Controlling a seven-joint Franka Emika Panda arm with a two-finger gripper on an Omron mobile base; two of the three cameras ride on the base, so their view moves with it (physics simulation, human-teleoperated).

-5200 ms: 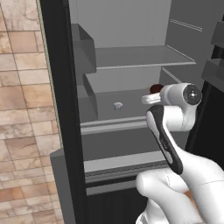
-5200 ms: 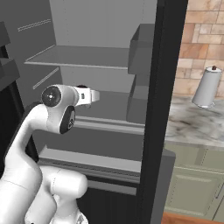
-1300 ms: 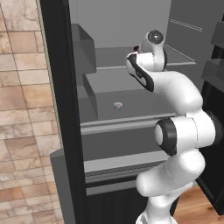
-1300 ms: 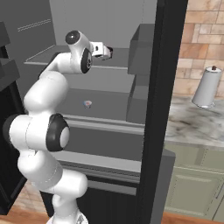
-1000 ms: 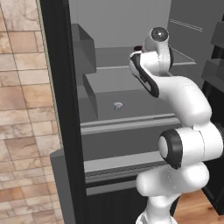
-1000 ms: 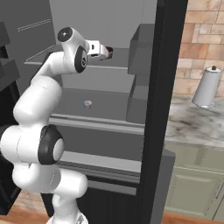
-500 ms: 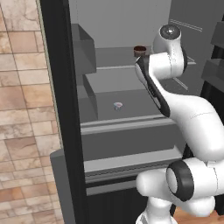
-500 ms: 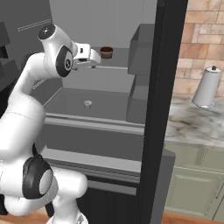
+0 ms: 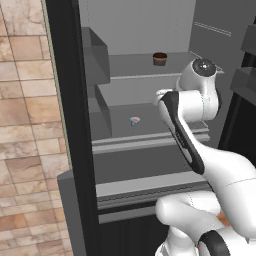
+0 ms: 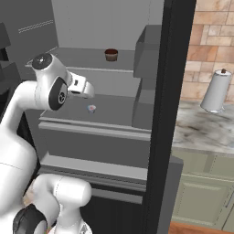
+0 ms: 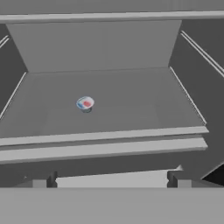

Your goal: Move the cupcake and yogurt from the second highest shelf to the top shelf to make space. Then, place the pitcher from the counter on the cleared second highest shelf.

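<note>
Small maroon-topped cupcake point(image 9: 160, 58) resting on thin grey top shelf point(image 9: 130, 64). Tiny white yogurt cup point(image 11: 85, 103) alone on the shelf below. Two-finger gripper point(image 11: 112, 179) spread wide, empty, hovering outside that shelf's front edge, apart from the yogurt.

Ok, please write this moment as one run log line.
cupcake: on top shelf | yogurt: on second highest shelf | gripper: open, empty, facing yogurt | next: probably grasp yogurt
</note>
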